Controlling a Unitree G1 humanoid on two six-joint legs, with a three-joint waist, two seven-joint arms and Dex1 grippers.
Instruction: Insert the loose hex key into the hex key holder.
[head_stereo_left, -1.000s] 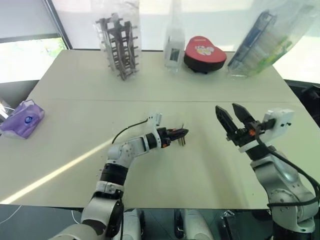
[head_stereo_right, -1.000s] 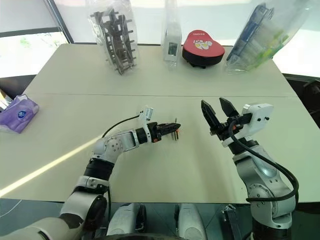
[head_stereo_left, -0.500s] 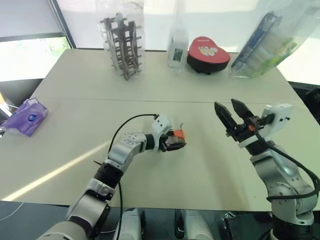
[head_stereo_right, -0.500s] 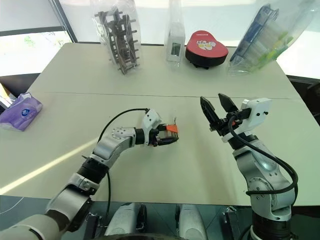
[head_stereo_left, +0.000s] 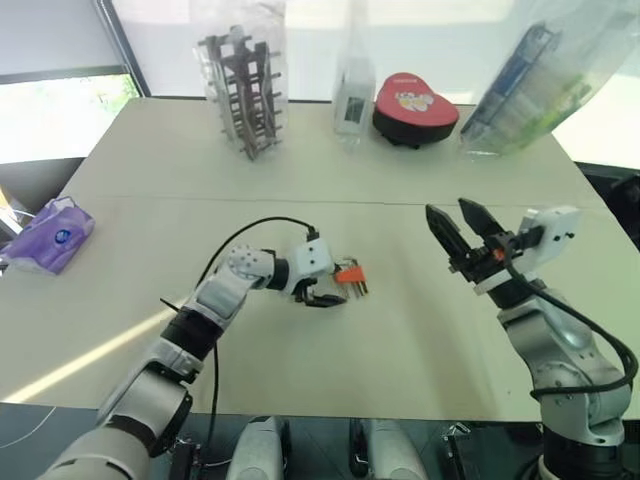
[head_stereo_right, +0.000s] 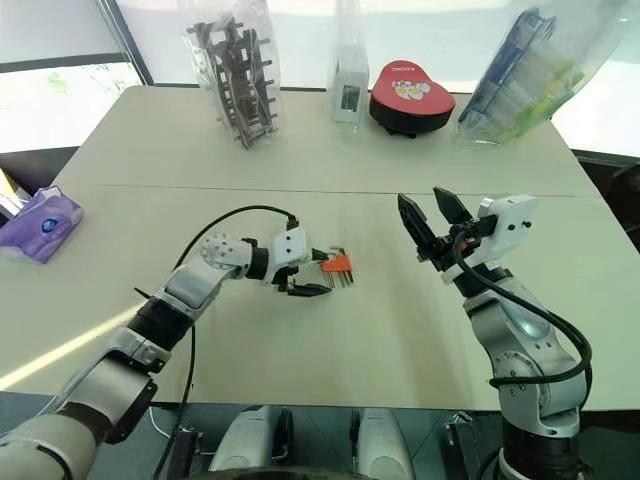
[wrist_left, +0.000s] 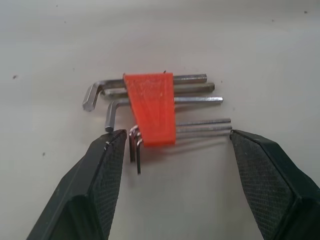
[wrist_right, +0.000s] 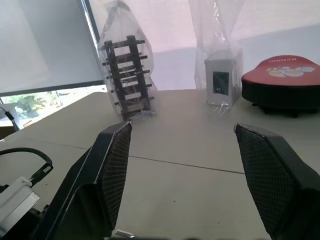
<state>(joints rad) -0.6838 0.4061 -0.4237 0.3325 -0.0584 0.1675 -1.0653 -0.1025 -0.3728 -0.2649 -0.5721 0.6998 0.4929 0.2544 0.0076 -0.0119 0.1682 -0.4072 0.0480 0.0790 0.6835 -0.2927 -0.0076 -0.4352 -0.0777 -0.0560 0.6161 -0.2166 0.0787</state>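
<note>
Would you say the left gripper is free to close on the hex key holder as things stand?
Probably yes. The left gripper is open, its fingers on either side of the orange hex key holder, which lies flat on the table. Nothing lies between them, though the left finger sits close to the bent key ends.
</note>
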